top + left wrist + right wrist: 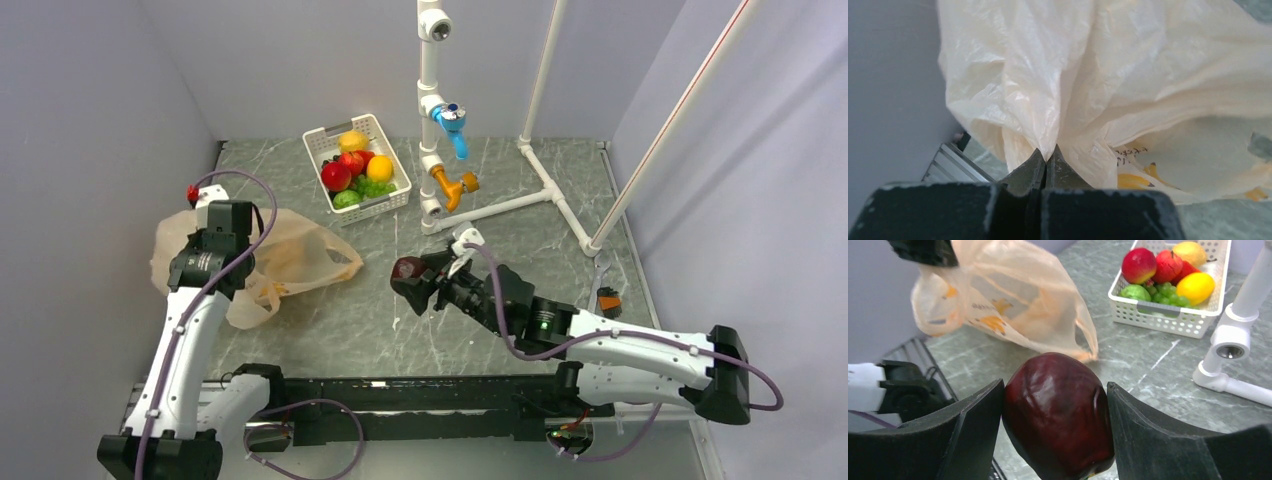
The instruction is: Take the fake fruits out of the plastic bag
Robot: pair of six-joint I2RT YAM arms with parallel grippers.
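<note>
The peach-orange plastic bag (290,255) lies crumpled at the left of the table; it also shows in the right wrist view (998,300). My left gripper (1047,152) is shut on a fold of the plastic bag (1058,75) at its left end. My right gripper (1055,390) is shut on the dark maroon fruit (1058,415) and holds it above the table's middle, right of the bag; the fruit also shows in the top view (408,272). A red apple (336,176), a round green fruit (346,198) and a green grape bunch (375,187) lie in the white basket (392,202).
The white basket also holds a yellow lemon (353,140) and an orange fruit (380,167). A white pipe frame (500,205) with blue and orange valves stands at the back middle. Grey walls close in left, back and right.
</note>
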